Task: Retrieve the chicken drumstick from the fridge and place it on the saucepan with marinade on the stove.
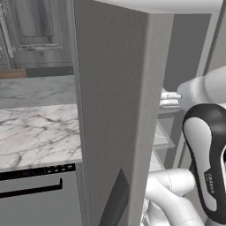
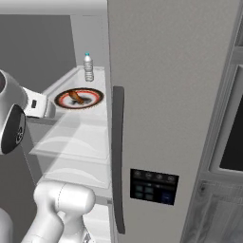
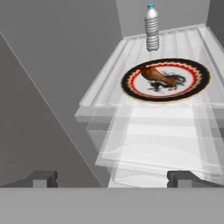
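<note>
I am holding my end effector (image 3: 112,178) spread wide and gripping nothing; in the hand view its two dark fingertips (image 3: 43,178) are rising far apart at the bottom, in front of the fridge (image 2: 171,95) interior. Just beyond them in that view, clear drawers (image 3: 153,144) are stacking below a pale shelf (image 3: 105,83). On that shelf a round plate (image 3: 197,89) with a dark, red-edged rim is sitting, and the chicken drumstick (image 3: 158,76) is lying on it, slightly left of the plate's centre, well apart from my fingertips. Farther back on the same shelf a water bottle (image 3: 152,28) with a blue cap is standing upright, near the plate but not touching it.

The right base view is showing the same shelf from the side: the plate (image 2: 92,103) with the drumstick (image 2: 76,97) on it, the bottle (image 2: 88,67) behind it, and my white arm (image 2: 14,123) reaching in from the left. It is also showing the closed fridge door with its long dark handle (image 2: 117,156) and black dispenser panel (image 2: 153,186).

The left base view is giving me the open door's (image 1: 114,110) edge, hiding the plate, with my arm (image 1: 205,150) passing behind it. To the left there, a marble tabletop (image 1: 37,132) is running over a grey appliance front with a dark handle (image 1: 31,190).
</note>
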